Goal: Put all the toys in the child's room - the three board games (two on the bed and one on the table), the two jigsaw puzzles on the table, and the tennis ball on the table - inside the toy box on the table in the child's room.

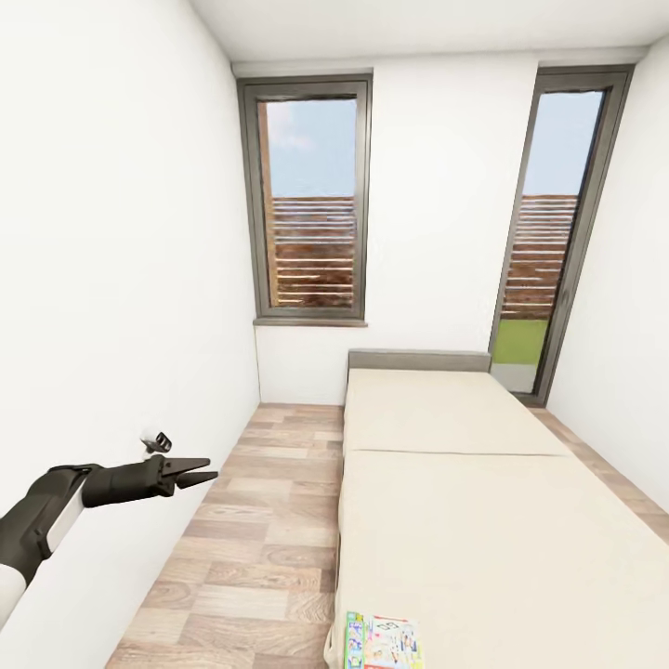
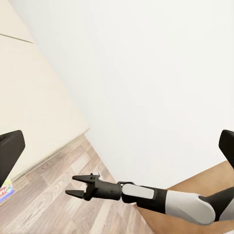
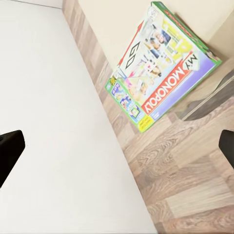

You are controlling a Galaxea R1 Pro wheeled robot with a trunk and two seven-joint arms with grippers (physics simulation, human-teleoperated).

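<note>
While the Monopoly box [image 3: 161, 68] lies flat at the bed's [image 1: 483, 520] near corner, both hands are empty.
Left hand [image 1: 197, 471] hovers wide open over the floor; right hand's fingers [image 3: 9, 151] spread wide. Box probably light, stiff, glossy: pinch an overhanging edge.

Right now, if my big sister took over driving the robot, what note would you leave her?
Left gripper: open, empty, held out over the wood-plank floor beside the white wall.
Right gripper: fingers wide apart, empty, aimed at the game box.
Colourful flat MY MONOPOLY game box: lying at the near corner of the low cream bed, by the bed's edge.
Done: nothing is in a gripper yet.
Left: pick up this box and take it to the toy box, then the other toys.
</note>
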